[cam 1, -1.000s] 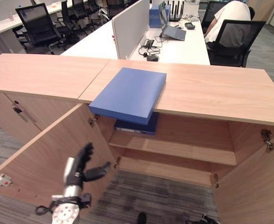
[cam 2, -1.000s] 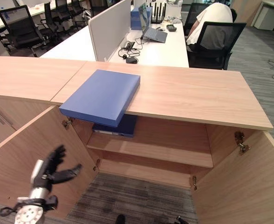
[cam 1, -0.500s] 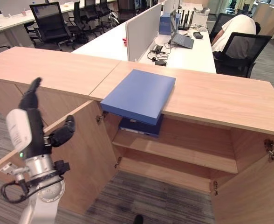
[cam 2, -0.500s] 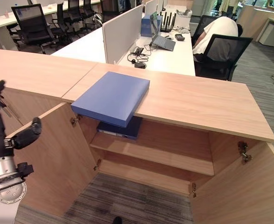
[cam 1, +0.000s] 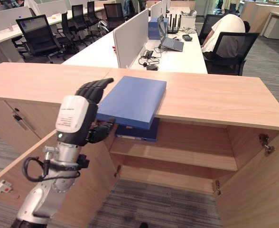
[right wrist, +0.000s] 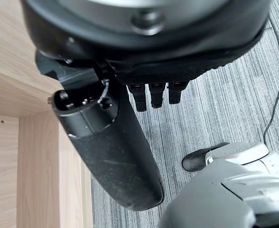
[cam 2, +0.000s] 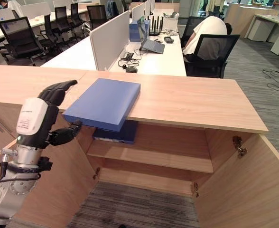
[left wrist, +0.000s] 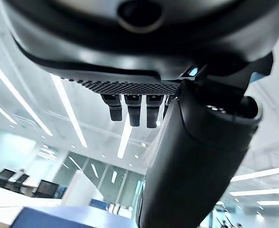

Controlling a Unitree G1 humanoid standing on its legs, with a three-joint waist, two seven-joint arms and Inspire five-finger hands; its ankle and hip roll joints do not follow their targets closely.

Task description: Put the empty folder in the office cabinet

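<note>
the blue folder [cam 1: 132,99] lies flat on the cabinet's tabletop [cam 1: 215,97], its near corner overhanging the open cabinet [cam 1: 177,152]. the left hand [cam 1: 85,107] is raised just beside the folder's left edge, fingers extended and relaxed, holding nothing. the right hand [right wrist: 130,61] hangs over the carpet, open and empty.

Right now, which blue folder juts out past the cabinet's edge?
The lighter blue folder on the cabinet top overhangs its front edge; the darker folder lies on the shelf inside.
</note>
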